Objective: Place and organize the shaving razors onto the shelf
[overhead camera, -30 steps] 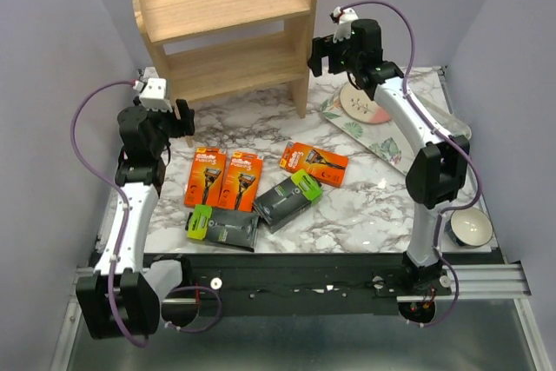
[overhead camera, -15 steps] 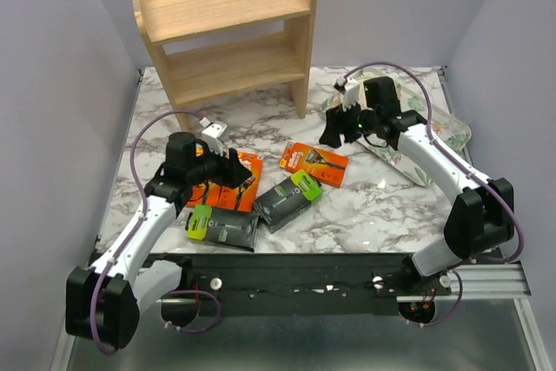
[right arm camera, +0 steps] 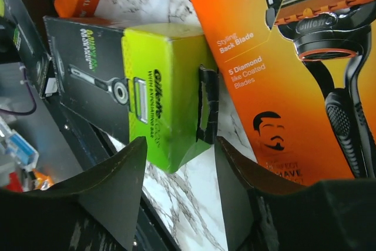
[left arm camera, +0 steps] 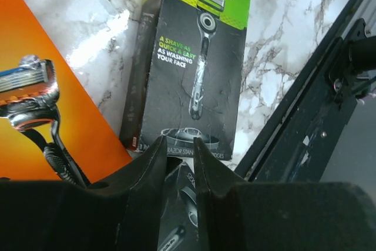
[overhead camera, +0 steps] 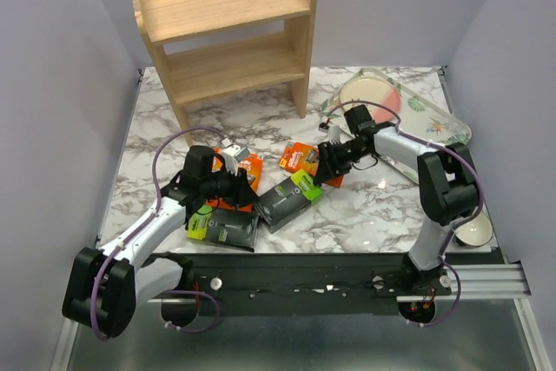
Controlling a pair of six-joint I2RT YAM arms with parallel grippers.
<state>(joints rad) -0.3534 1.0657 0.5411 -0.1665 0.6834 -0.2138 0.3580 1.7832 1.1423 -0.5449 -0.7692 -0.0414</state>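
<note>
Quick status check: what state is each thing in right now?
Shelf: upright, both tiers bare.
Orange packs: flat on the table, none shelved.
Dark packs: flat on the table, none shelved.
Left gripper: jaws narrowly apart over the dark packs, nothing held.
Right gripper: open above a dark pack's green end.
Plate: resting on tray.

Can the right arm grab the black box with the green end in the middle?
Probably yes: the right gripper is open right at that razor pack's green end, nothing in between. An orange pack lies close beside.
</note>
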